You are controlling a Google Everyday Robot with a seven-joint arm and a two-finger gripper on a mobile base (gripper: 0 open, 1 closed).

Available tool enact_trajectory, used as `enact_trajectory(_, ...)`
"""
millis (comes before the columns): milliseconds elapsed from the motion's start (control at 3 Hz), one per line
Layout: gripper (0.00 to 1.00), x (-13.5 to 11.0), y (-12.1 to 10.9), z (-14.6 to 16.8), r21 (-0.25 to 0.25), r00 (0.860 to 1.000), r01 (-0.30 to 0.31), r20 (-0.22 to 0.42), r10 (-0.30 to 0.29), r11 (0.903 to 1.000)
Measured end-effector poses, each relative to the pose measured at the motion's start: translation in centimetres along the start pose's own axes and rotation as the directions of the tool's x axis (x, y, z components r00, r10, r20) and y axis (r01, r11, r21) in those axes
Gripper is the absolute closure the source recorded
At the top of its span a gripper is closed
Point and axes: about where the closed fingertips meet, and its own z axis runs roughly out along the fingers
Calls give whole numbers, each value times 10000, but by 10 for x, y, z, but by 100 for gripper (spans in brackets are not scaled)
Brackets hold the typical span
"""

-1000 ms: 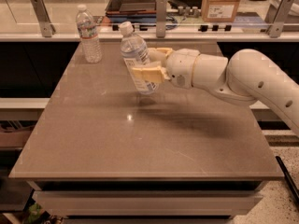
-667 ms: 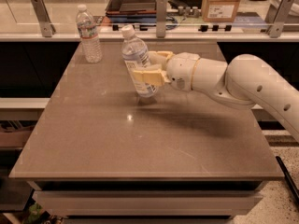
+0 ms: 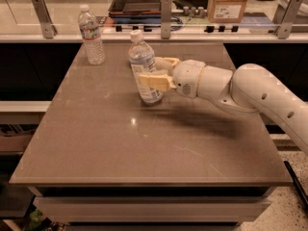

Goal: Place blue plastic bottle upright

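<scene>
The blue plastic bottle [image 3: 144,66], clear with a white cap and a pale blue-and-white label, stands nearly upright, tilted slightly left, near the middle back of the brown table [image 3: 144,143]. Its base is at or just above the tabletop. My gripper [image 3: 155,73] reaches in from the right on a white arm and is shut on the bottle's body, one cream finger [image 3: 153,81] across the front and the other behind it.
A slimmer ribbed clear bottle with a red-and-white label [image 3: 91,35] stands upright at the table's back left. Behind the table runs a counter with metal posts [image 3: 166,16], a dark tray [image 3: 139,1] and a cardboard box [image 3: 227,4].
The gripper has lowered the bottle slightly and brought it closer to upright. The slimmer bottle has not moved.
</scene>
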Motion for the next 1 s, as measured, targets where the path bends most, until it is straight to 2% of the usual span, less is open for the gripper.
enact_trajectory(667, 100, 14, -14, 3, -73, 9997, -72, 250, 74, 9999)
enact_trajectory(1000, 83, 13, -14, 3, -76, 9997, -71, 250, 73, 9999)
